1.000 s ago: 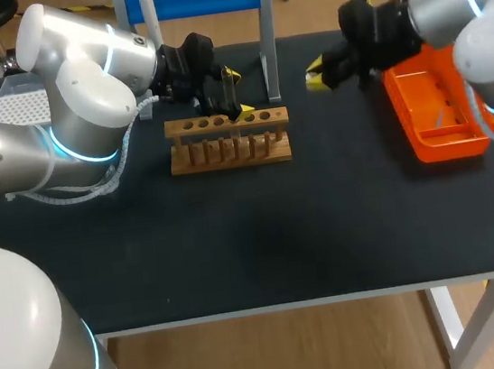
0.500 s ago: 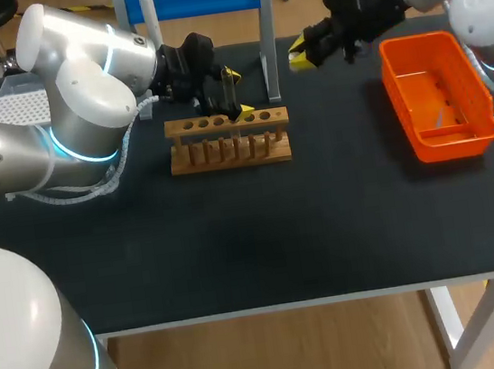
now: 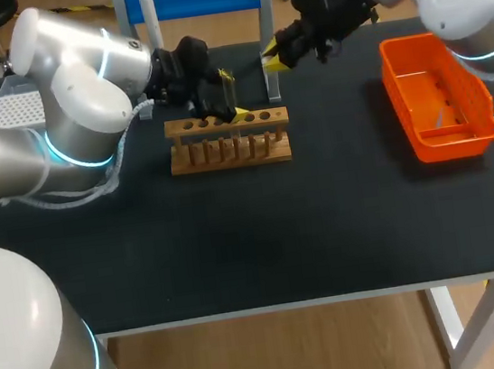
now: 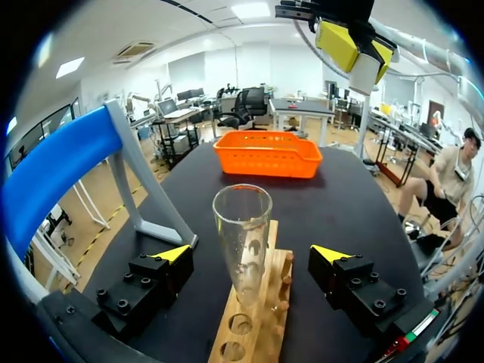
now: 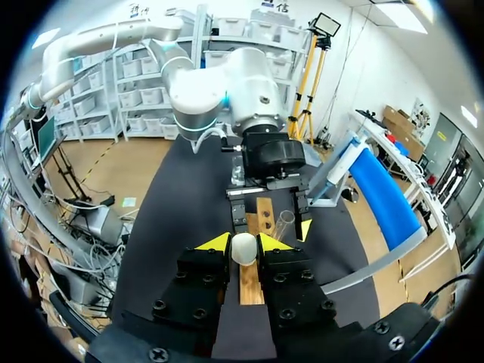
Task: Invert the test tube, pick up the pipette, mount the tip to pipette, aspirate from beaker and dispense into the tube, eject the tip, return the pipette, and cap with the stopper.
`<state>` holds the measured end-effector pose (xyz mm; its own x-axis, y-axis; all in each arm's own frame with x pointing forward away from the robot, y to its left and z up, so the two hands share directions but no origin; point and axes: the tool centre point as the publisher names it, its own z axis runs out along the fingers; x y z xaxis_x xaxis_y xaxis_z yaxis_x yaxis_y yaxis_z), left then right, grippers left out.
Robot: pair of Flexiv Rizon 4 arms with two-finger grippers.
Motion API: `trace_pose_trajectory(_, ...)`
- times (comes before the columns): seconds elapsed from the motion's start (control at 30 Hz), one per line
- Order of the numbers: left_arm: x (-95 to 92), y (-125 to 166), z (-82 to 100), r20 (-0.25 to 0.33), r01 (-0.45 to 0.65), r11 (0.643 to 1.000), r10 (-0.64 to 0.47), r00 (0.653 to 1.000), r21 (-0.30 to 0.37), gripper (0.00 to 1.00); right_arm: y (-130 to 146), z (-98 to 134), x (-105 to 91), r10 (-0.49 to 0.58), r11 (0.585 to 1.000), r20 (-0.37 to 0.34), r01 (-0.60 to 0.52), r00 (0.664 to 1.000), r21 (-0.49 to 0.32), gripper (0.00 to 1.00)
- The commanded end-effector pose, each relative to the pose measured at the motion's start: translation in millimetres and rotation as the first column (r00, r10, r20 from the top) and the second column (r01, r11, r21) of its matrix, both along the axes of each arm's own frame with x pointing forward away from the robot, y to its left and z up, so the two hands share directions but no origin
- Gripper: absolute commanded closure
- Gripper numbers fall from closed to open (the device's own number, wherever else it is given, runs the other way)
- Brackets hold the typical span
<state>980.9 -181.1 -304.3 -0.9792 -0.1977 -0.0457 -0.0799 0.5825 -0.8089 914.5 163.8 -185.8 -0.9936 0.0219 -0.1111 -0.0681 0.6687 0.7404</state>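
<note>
**Stopper pinched, tube standing between spread fingers**

The left gripper (image 4: pixel 251 252) is spread, with its yellow tips on either side of the tube (image 4: pixel 242 234) and a gap on each side. The tube stands mouth-up in the rack (image 4: pixel 255 321), which runs under this gripper and on ahead of it. The blue stand (image 4: pixel 53 162) rises just beside the left gripper. The right gripper (image 5: pixel 243 242) pinches the white stopper (image 5: pixel 243 249) between its tips, with the rack and tube ahead of it and lower. The orange bin (image 3: pixel 440 95) lies well apart from the right gripper, on its outer side.
</note>
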Motion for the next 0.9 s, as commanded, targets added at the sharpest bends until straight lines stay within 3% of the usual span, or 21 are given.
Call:
trace_pose_trajectory(0.03,-5.0,3.9,1.5,0.006,-0.007,1.000,0.007,1.000,-0.004,0.00,5.4,-3.4,5.4,0.008,1.000,-0.010,-0.008,1.000,-0.008,1.00)
trace_pose_trajectory(0.9,-7.3,1.0,5.7,0.032,0.099,0.995,-0.099,0.995,0.000,0.00,22.3,-10.3,12.0,0.023,0.999,-0.007,-0.023,1.000,-0.028,1.00)
